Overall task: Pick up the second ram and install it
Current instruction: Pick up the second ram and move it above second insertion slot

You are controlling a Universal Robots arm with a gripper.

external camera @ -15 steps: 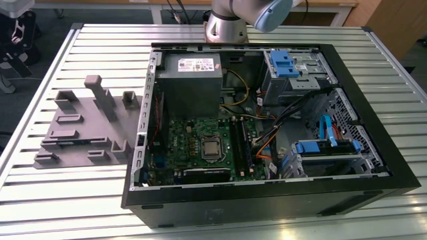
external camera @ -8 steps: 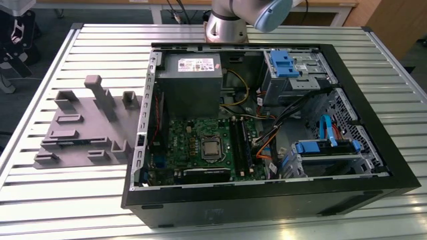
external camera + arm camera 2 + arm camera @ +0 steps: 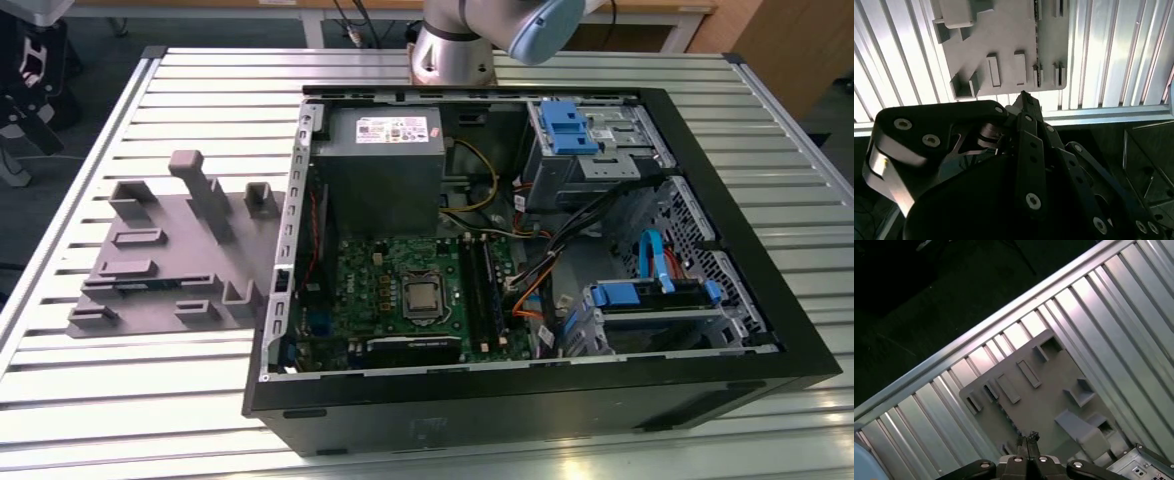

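A ribbed aluminium counter [image 3: 147,400] carries everything, its slats bright and grooved. On it lies one black computer case [image 3: 534,405] with its side off. The exterior view takes in its square green motherboard [image 3: 380,290], one grey metal power supply box [image 3: 380,160] and two blue plastic drive brackets [image 3: 577,128], with the arm's base [image 3: 454,55] behind. To the exterior view's left of the case lies one flat grey holder plate [image 3: 160,275], matte and studded with blocks and slots. Both wrist views look down on that plate from close by. The black, jointed gripper [image 3: 1023,96] hovers over the plate's edge, its fingers drawn together with nothing between them. Near its tips, in the second wrist view, the second ram [image 3: 1035,50] stands on edge in a slot of the plate, a thin dark strip.
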